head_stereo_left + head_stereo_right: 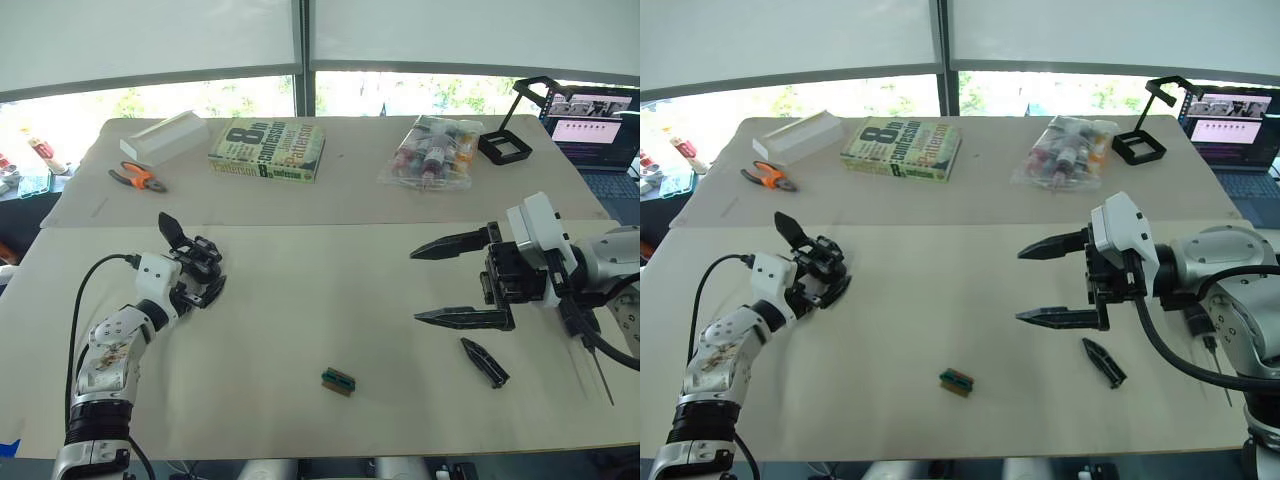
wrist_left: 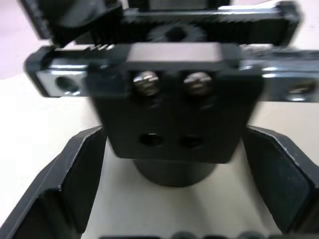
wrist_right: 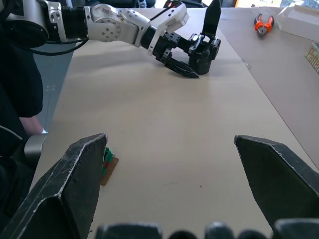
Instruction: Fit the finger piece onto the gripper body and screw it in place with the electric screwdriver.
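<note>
Your left end effector (image 1: 195, 272) pinches the gripper body (image 1: 203, 262) at desk left. Right end effector (image 1: 462, 280) is spread, empty; finger piece (image 1: 485, 362) lies loose just beside it. Nothing fitted yet: pickup, fit & screwing all remain, I'd say.

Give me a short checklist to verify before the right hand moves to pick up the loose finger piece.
1. Right hand open: ok, its two fingers are spread wide with nothing between them.
2. Finger piece free to reach: ok, it lies flat on the table, close below the right hand, and nothing touches it.
3. Gripper body secured: ok, the left hand is closed around its base.
4. Mounting holes facing up: cannot tell.
5. Small green-and-brown block out of the way: ok, it lies apart from the finger piece.
6. Electric screwdriver ready: cannot tell, only a thin bit shows beside the right arm.
</note>
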